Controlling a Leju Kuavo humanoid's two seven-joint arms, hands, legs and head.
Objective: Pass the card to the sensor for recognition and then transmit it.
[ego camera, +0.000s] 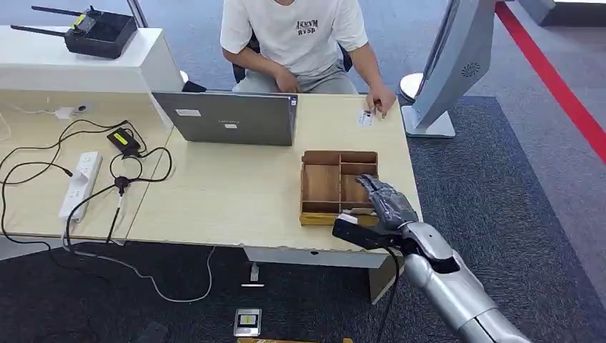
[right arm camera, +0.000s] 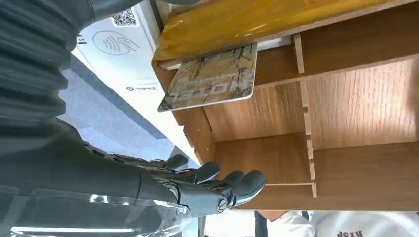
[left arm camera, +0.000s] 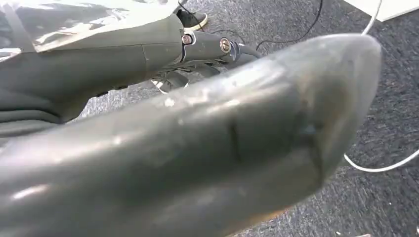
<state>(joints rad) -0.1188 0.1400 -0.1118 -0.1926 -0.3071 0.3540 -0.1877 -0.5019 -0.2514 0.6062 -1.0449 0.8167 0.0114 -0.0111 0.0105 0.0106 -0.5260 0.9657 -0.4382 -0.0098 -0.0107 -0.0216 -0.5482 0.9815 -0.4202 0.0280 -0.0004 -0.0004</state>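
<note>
Across the pale wooden counter (ego camera: 236,207) sit a grey laptop (ego camera: 230,118), a white power strip (ego camera: 80,182) with black cables, and a wooden divided tray (ego camera: 336,187) near the right edge. Behind the counter a person in a white T-shirt (ego camera: 293,32) rests a hand (ego camera: 382,100) on a small white card (ego camera: 366,118). Over the tray's near right compartment hangs the right hand (ego camera: 382,201), its fingers (right arm camera: 232,185) slightly apart and holding nothing. Inside the tray's near slot leans the hotel card (right arm camera: 215,79), clear of the fingers. Whether the left hand's fingers are apart or closed, I cannot tell.
</note>
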